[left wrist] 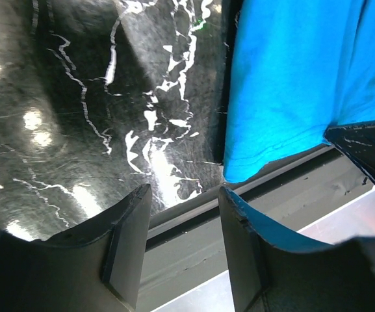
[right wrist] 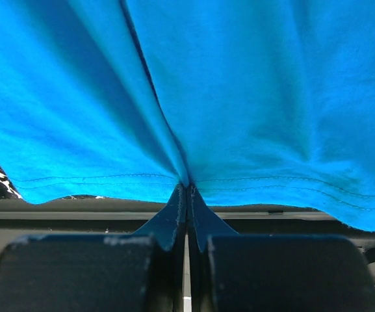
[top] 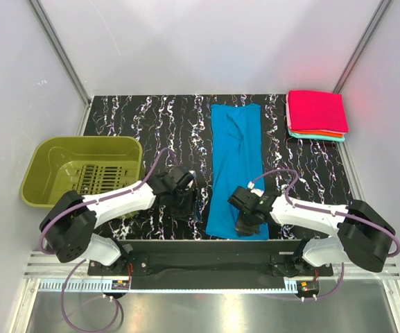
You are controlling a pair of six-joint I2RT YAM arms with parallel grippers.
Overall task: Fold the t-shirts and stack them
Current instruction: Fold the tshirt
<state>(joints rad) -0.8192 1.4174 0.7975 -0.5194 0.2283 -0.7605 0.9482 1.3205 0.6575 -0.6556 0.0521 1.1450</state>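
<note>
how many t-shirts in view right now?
4. Blue t-shirt flat mid-table; magenta t-shirt, orange t-shirt, pale teal t-shirt stacked folded at far right corner. Others may hide in the stack.

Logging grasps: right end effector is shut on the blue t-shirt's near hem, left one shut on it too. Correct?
No: the left wrist view shows the left end effector open beside a corner of the blue t-shirt, holding nothing. The right end effector is shut on the near hem.
</note>
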